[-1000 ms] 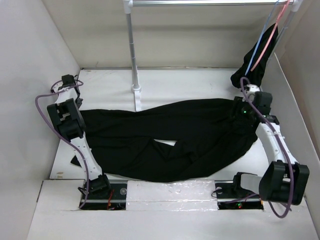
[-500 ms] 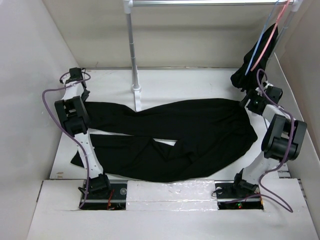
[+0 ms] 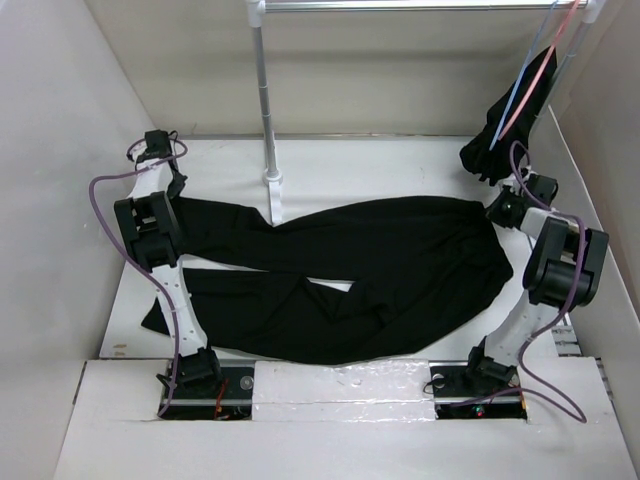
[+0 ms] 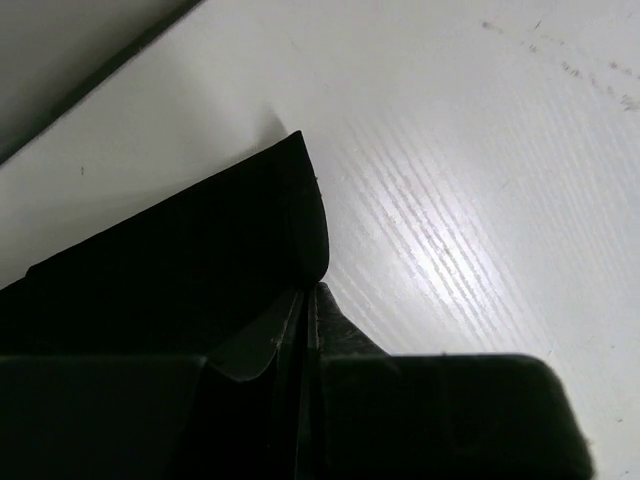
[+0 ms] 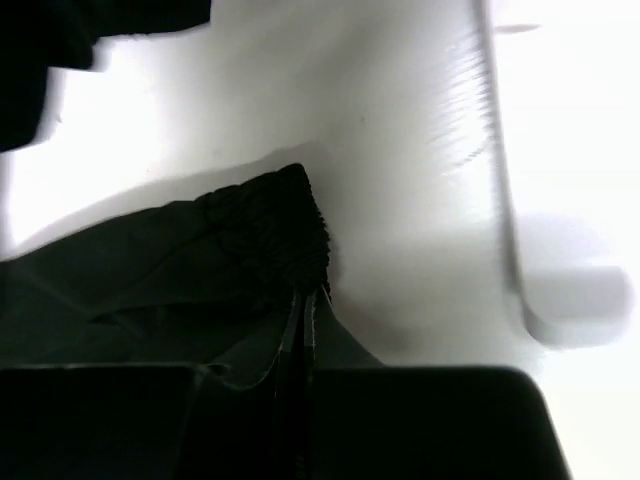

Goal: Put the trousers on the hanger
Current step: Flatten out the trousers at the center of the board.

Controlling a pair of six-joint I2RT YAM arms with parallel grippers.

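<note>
The black trousers (image 3: pixel 380 260) lie spread flat across the white table, legs to the left and waist to the right. My left gripper (image 3: pixel 170 190) is at the far left, shut on the hem corner of the upper leg (image 4: pixel 180 270); its tips (image 4: pixel 312 292) meet on the fabric. At the far right corner of the waist, my right gripper (image 3: pixel 497 208) is shut, with the gathered waistband (image 5: pixel 260 230) caught at its tips (image 5: pixel 308 292). The light-blue hanger (image 3: pixel 522 80) hangs from the rail at the top right, above and behind the right gripper.
A pink hanger (image 3: pixel 545 62) carrying a small bunched black garment (image 3: pixel 505 130) hangs beside the blue one. The rail's white pole (image 3: pixel 265 100) stands on the table behind the trousers. Walls close in on the left, back and right.
My right arm swung from over the waist out to its far right corner and the gripper went from open to shut there. My left arm moved back, drawing the leg end straighter.
</note>
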